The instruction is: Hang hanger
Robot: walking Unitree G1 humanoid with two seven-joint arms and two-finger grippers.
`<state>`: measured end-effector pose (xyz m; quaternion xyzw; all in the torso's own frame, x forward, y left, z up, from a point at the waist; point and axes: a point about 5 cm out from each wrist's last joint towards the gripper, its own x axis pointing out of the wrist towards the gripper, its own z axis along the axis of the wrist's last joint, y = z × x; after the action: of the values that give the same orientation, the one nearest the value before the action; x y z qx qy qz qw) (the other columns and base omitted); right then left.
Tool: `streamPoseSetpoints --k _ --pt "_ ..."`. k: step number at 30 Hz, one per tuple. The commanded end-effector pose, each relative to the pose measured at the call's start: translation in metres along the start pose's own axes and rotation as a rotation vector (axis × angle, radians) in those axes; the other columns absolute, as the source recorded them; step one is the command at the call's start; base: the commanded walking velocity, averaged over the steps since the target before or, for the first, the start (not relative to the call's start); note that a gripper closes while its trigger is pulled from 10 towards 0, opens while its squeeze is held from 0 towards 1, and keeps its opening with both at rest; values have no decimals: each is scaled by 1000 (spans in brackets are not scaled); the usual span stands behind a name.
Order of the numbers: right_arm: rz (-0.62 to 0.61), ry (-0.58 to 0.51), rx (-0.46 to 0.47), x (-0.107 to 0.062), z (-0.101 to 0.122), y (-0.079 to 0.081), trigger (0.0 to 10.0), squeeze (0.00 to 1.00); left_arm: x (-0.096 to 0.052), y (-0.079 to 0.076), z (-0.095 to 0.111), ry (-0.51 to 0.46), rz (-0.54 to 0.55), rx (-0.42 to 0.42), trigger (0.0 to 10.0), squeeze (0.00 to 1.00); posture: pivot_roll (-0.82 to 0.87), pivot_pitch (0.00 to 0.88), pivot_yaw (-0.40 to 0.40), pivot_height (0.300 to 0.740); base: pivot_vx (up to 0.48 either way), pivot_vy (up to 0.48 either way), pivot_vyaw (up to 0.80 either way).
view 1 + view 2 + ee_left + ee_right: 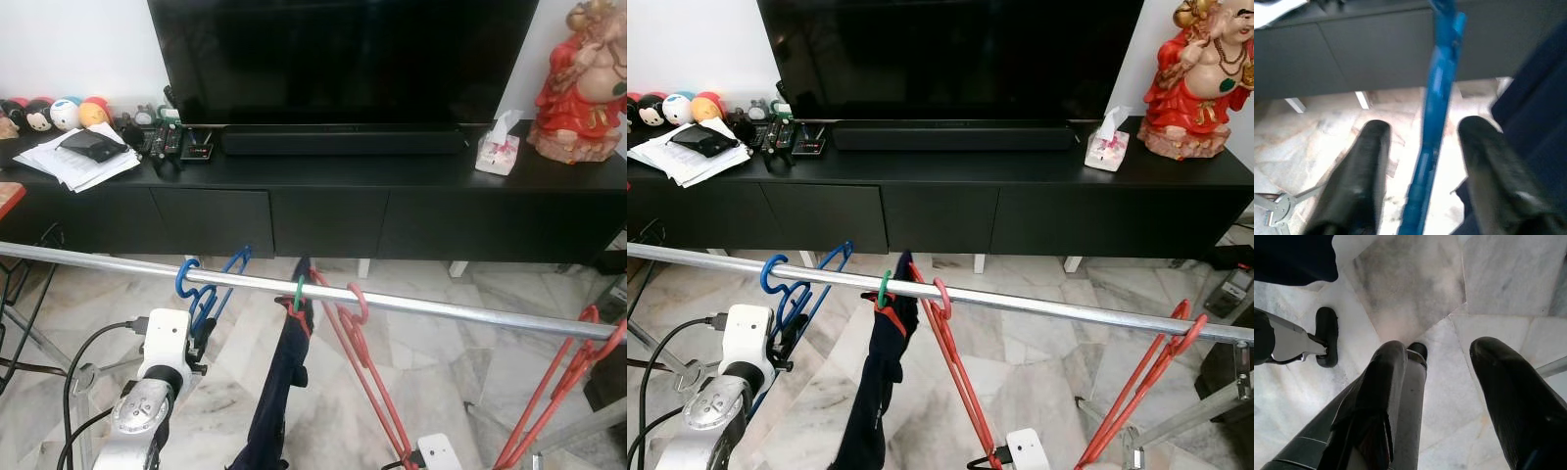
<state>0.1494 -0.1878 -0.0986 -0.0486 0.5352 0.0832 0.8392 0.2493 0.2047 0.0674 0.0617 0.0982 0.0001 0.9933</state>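
Blue hanger hooks on the rail near its left end. Left gripper is wide open w/ hanger between the fingers, not pinched. A bump could knock the hook off. Right gripper open, idle.

Head eyes overlook rail; wrist cameras close, floorward.

Blue hanger, red hangers, seemingly navy garment, silver rail.

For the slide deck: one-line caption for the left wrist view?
Left gripper open, its two black fingers straddling the blue hanger, dark garment alongside, marble floor below.
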Motion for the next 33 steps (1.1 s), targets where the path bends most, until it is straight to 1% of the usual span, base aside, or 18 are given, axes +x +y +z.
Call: streamPoseSetpoints --k 1,2,5,8,10,12,13,17,19,20,22,23,24,25,30,33 --pt "1 -2 4 0 1 0 10000 0 -4 5 9 -61 30 -23 10000 1000 -95 0 13 740 0 0 0" --pt "1 -2 4 0 1 0 10000 0 -9 7 10 -84 47 -28 10000 1000 -95 0 13 740 0 0 0" --pt "1 -3 6 0 1 0 10000 0 -17 8 12 -109 53 -35 10000 1000 -97 0 14 740 0 0 0" --pt "0 -4 7 0 2 0 10000 0 -26 9 16 -131 48 -28 10000 1000 -97 0 14 740 0 0 0" --pt "0 -3 6 0 2 0 10000 0 -28 9 17 -136 49 -27 10000 1000 -93 0 12 740 0 0 0" --pt "0 -3 5 0 2 0 10000 0 -35 11 20 -151 51 -28 10000 1000 -89 0 11 740 0 0 0" --pt "0 -3 5 0 2 0 10000 0 -38 11 21 -154 51 -29 10000 1000 -89 0 11 740 0 0 0" --pt "0 -4 5 0 2 0 10000 0 -38 11 21 -153 51 -30 10000 1000 -89 0 11 740 0 0 0" --pt "-1 -2 1 0 2 -1 10000 0 -53 6 25 -164 11 6 10000 1000 -79 0 9 740 0 0 0" --pt "-1 -1 0 0 1 -1 10000 0 -57 5 26 -167 -1 15 10000 1000 -79 0 9 740 0 0 0" --pt "-1 2 -2 0 0 -1 10000 0 -63 3 21 -145 5 11 10000 1000 -77 0 14 740 0 0 0" --pt "-2 4 -3 0 -1 -1 10000 0 -65 2 16 -130 16 4 10000 282 -79 0 17 740 0 0 0" --pt "-2 7 -5 0 -2 -1 10000 0 -66 2 11 -112 35 0 10000 0 -79 0 18 740 0 0 0" --pt "-3 9 -6 -1 -3 -1 10000 0 -66 1 8 -104 49 -7 10000 0 -81 0 21 740 0 0 0" --pt "-6 12 -7 -1 -5 -1 10000 0 -66 0 8 -105 79 -34 10000 0 -96 0 30 740 0 0 0" --pt "-9 8 0 -1 -4 -1 10000 0 -65 5 5 -85 119 -44 10000 0 -93 0 29 740 0 0 0"
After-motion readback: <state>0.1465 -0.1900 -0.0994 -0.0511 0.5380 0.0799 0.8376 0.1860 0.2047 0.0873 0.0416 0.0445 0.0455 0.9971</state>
